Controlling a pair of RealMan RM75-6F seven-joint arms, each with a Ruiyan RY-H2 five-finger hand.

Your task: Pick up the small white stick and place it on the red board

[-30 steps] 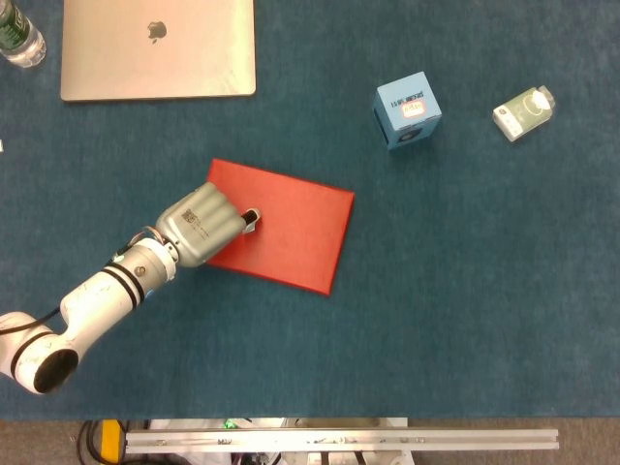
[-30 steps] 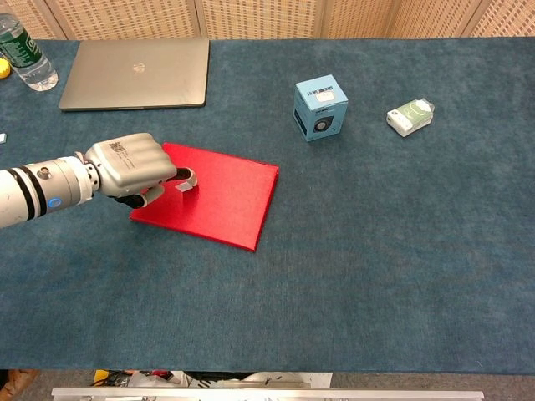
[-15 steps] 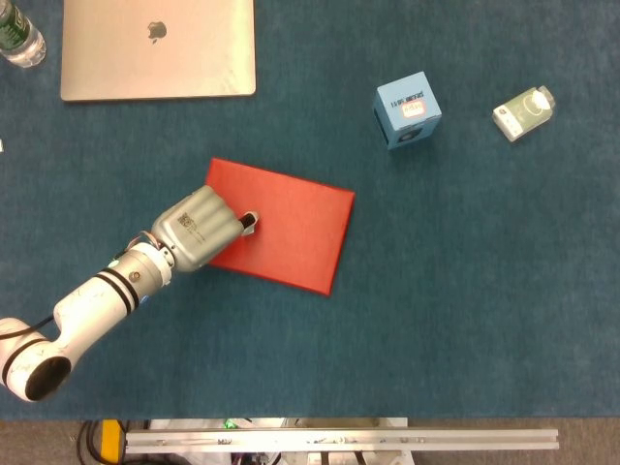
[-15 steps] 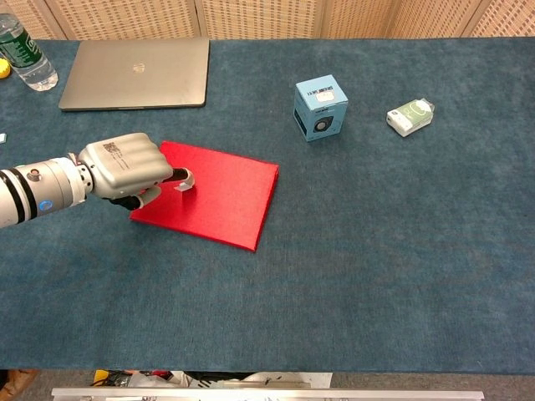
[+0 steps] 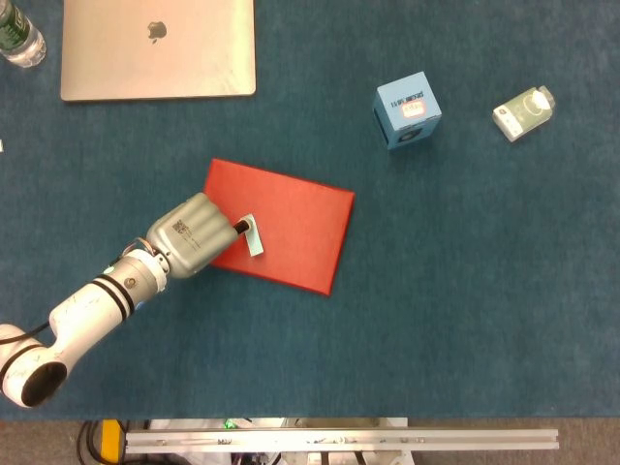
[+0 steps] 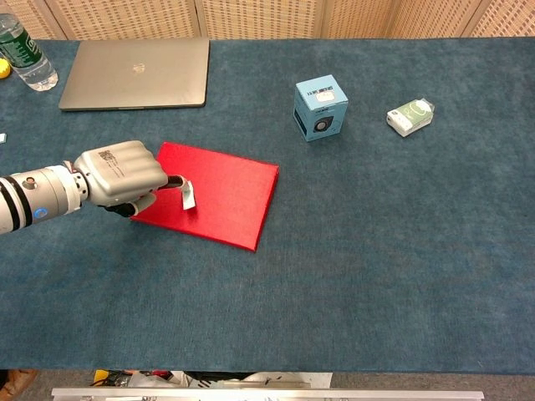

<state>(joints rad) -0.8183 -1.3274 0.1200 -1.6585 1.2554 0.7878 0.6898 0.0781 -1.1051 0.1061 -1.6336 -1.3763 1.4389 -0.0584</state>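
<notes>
Stick (image 5: 254, 235) is tilted just over the board (image 5: 300, 232), left hand (image 5: 189, 235) pinching one end; only laying it flat and letting go remain.

1. Blue tabletop cloth (image 5: 465, 320): matt, felt-like, finely napped.
2. Red board (image 5: 295, 228): smooth, flat, matt.
3. Small white stick (image 5: 253, 236): pale, smooth, plastic-looking.
4. Left hand (image 5: 191, 235): grey moulded shell, satin sheen.
5. Laptop (image 5: 158, 46): brushed metal lid, dull shine.
6. Blue box (image 5: 408, 113): printed card, slightly glossy.
7. Water bottle (image 5: 17, 37): clear glossy plastic.
</notes>
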